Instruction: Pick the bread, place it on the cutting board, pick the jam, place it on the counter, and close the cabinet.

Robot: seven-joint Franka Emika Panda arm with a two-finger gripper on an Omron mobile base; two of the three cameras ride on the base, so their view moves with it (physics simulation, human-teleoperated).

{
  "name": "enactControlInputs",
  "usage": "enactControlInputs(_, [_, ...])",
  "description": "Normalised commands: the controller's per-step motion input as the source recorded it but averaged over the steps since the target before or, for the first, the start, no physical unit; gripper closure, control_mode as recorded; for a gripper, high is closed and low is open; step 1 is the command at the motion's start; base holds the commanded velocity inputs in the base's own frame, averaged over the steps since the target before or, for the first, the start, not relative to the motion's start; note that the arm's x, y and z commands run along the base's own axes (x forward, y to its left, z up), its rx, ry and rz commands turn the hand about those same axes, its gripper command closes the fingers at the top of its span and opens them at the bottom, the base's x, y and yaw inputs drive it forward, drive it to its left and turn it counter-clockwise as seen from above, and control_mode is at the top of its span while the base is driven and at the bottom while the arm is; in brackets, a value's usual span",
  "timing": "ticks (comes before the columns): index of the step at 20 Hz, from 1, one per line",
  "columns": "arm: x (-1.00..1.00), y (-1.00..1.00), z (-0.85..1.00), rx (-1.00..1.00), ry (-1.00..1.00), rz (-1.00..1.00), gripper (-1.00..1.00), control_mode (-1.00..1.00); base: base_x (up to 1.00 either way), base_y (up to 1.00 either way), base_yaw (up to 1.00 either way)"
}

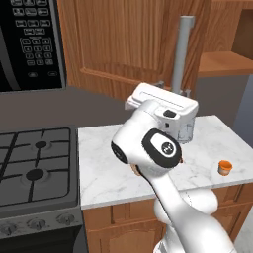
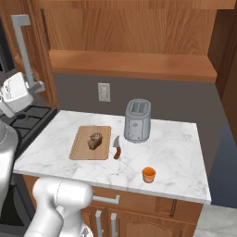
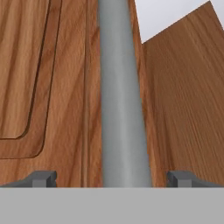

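While the dark two-finger gripper (image 3: 112, 178) stands wide, the long grey vertical bar handle (image 3: 122, 96) of the brown wooden wall cabinet (image 3: 43, 78) runs lengthwise straight ahead, centred between its fingertips (image 3: 41, 177).

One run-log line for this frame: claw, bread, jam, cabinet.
claw: open, straddling cabinet handle | bread: on cutting board | jam: on counter | cabinet: door open
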Motion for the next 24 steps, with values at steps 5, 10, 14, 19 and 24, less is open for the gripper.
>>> enactControlInputs(5, [0.49, -0.31, 0.00, 0.00, 0.04, 0.00, -1.00, -1.00, 0.00, 0.00, 0.00])
enactControlInputs(10, [0.37, -0.13, 0.00, 0.00, 0.01, 0.00, -1.00, -1.00, 0.00, 0.00, 0.00])
enactControlInputs(14, [0.33, -0.11, 0.00, 0.00, 0.00, 0.01, -1.00, -1.00, 0.00, 0.00, 0.00])
enactControlInputs(19, [0.36, -0.25, 0.00, 0.02, 0.02, 0.06, -1.00, -1.00, 0.00, 0.00, 0.00])
enactControlInputs(24, [0.34, -0.31, 0.00, 0.05, 0.04, 0.10, -1.00, -1.00, 0.00, 0.00, 0.00])
